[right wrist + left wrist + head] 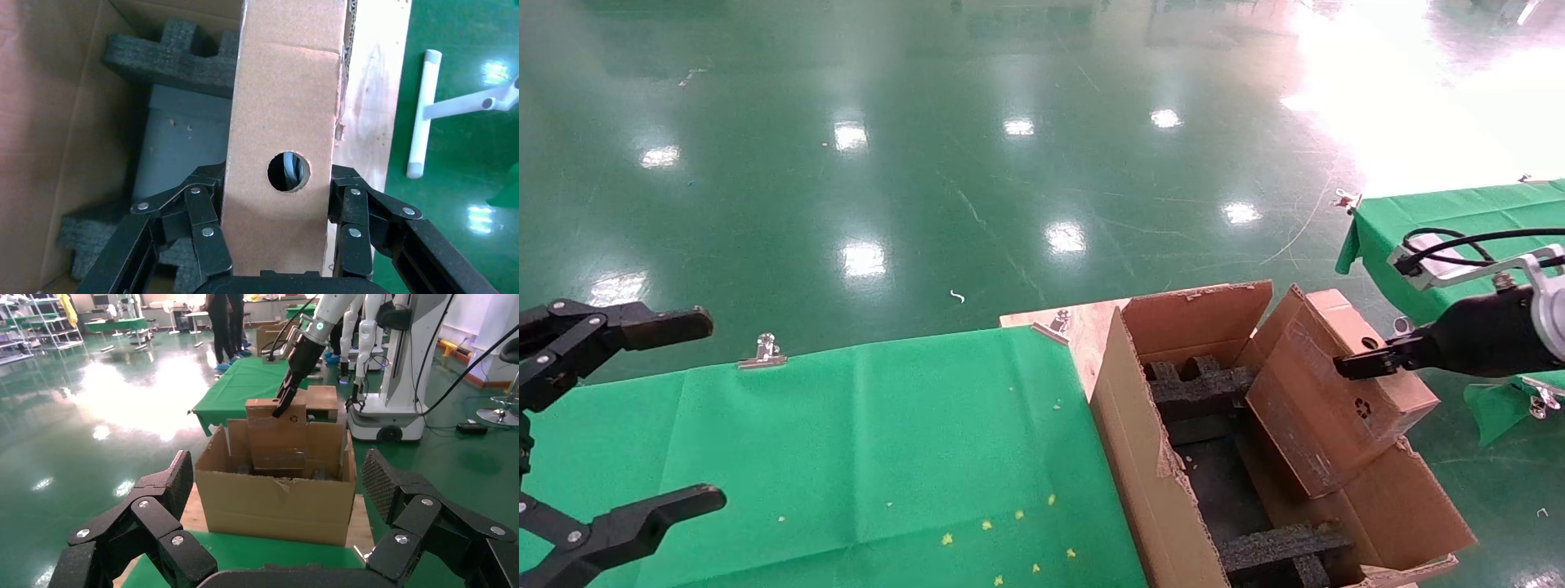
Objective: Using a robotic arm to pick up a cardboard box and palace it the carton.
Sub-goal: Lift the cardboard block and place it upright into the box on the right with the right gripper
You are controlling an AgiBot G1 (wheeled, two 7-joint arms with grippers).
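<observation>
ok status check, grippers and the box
Right gripper shut on cardboard box, tilted over carton. Left gripper open, parked. Foam blocks below.

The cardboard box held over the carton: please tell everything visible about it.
The cardboard box is small, flat and brown, of corrugated cardboard, with a round hole and a recycling mark. It hangs tilted over the carton, its lower end inside against one wall. The right gripper is clamped on its narrow edge, jaws on both faces.

cardboard box (1328, 392) tilted inside carton (1148, 457), foam blocks (1201, 384) beneath

Green cloth (887, 441) on table, clipped by metal clip (762, 351).
</observation>
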